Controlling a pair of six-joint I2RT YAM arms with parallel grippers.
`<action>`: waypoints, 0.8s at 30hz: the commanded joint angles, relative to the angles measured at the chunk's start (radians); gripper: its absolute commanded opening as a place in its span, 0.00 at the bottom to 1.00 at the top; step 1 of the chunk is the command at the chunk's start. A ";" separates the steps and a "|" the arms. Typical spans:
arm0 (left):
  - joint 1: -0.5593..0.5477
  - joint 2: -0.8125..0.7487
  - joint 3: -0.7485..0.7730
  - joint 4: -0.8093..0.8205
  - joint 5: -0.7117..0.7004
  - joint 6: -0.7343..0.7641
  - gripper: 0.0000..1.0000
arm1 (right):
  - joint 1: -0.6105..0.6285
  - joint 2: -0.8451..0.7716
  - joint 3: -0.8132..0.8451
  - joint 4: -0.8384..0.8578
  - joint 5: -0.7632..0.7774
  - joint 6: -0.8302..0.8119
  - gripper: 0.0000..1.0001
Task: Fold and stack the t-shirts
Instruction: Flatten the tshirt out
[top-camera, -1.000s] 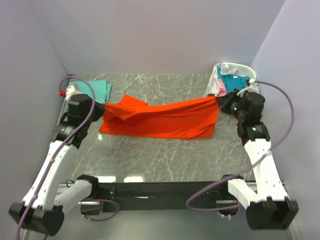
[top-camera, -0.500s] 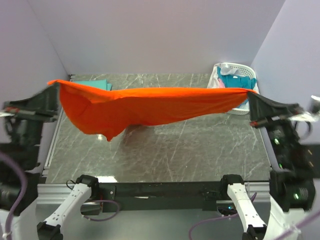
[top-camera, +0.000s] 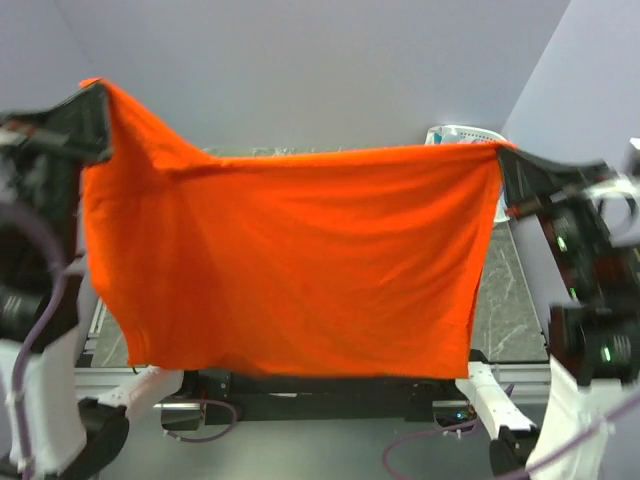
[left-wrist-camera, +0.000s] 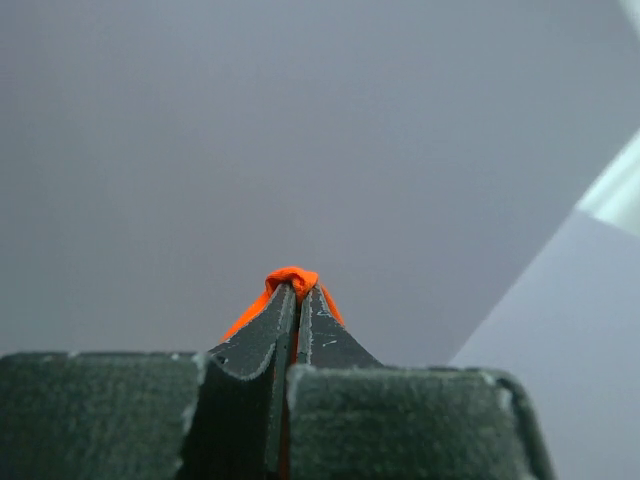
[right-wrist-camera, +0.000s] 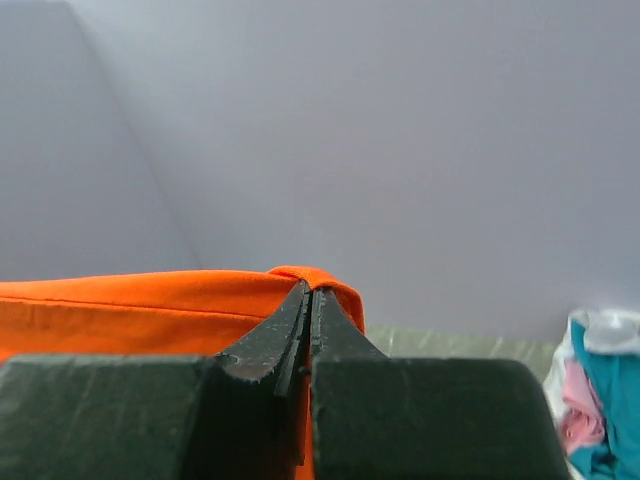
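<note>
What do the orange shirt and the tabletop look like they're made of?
The orange t-shirt looks like soft matte knit cloth, likely cotton: it hangs limp with faint ripples and bunches where pinched. The tabletop looks like grey stone with pale veins, marble or a printed laminate; its sheen is hard to judge here.

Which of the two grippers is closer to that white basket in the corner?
Right. The right gripper pinches the orange t-shirt by a corner just beside the basket; the left gripper holds the opposite corner, far off on the other side.
</note>
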 joint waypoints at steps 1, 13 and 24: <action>0.001 0.187 0.003 0.037 -0.115 0.087 0.01 | 0.000 0.161 -0.024 0.051 0.003 -0.031 0.00; 0.157 0.717 0.533 0.057 0.148 0.072 0.01 | -0.006 0.583 0.234 0.139 -0.007 -0.065 0.00; 0.169 0.521 0.190 0.238 0.222 0.143 0.01 | -0.037 0.657 0.317 0.096 -0.112 -0.048 0.00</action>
